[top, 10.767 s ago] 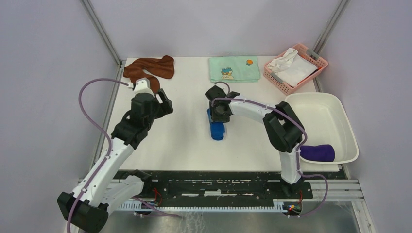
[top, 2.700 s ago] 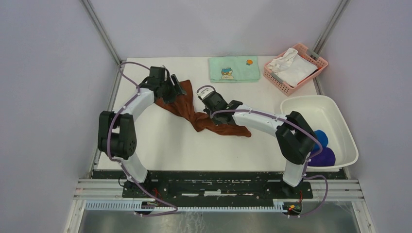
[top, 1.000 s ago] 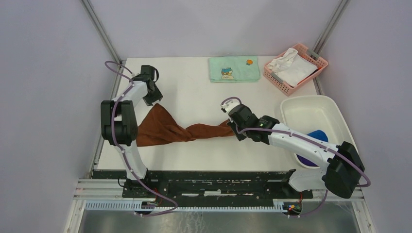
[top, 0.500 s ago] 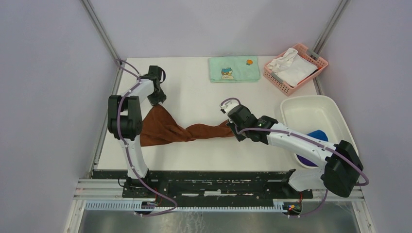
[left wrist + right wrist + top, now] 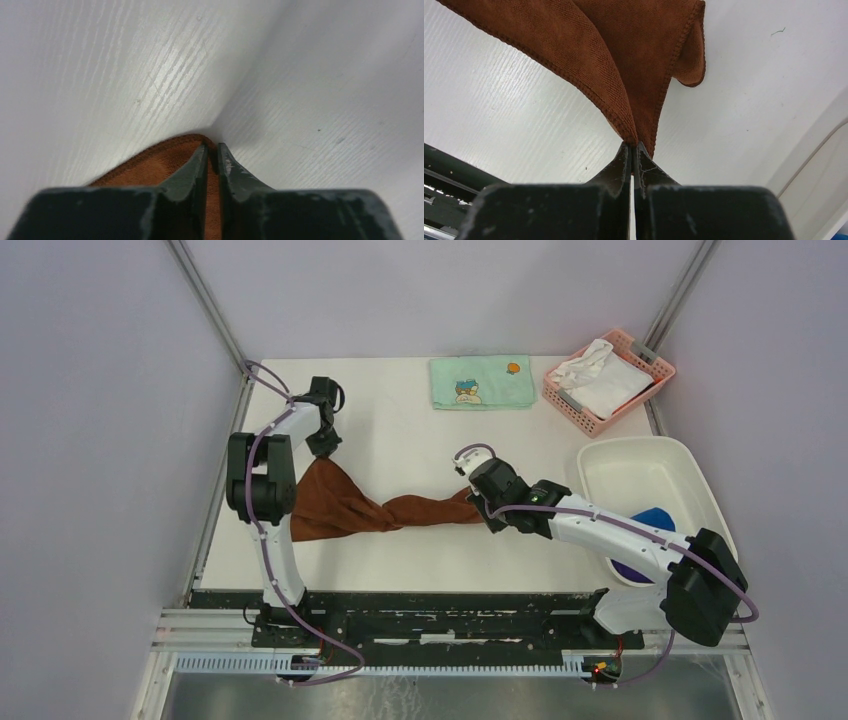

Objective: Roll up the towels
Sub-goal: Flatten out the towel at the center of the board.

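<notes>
Top camera overlooks the table [image 5: 400,445]; both wrist cameras sit close on the shared rust-brown towel [image 5: 342,508].

Your left arm [image 5: 258,485], right arm [image 5: 610,529]: white link shells, bulky black joint housings. Thin purple cable [image 5: 268,379] loops off each, running base to wrist. Your fingers [image 5: 616,172]: dark grey, wedge-tapered, edges scuffed pale. Black mounting plate [image 5: 400,603] under both bases.

Your pale green cartoon-print towel [image 5: 483,382] lying flat, crumpled white cloth [image 5: 598,373] filling your pink plastic basket [image 5: 568,408], white plastic tub [image 5: 660,485] sitting beside it
</notes>
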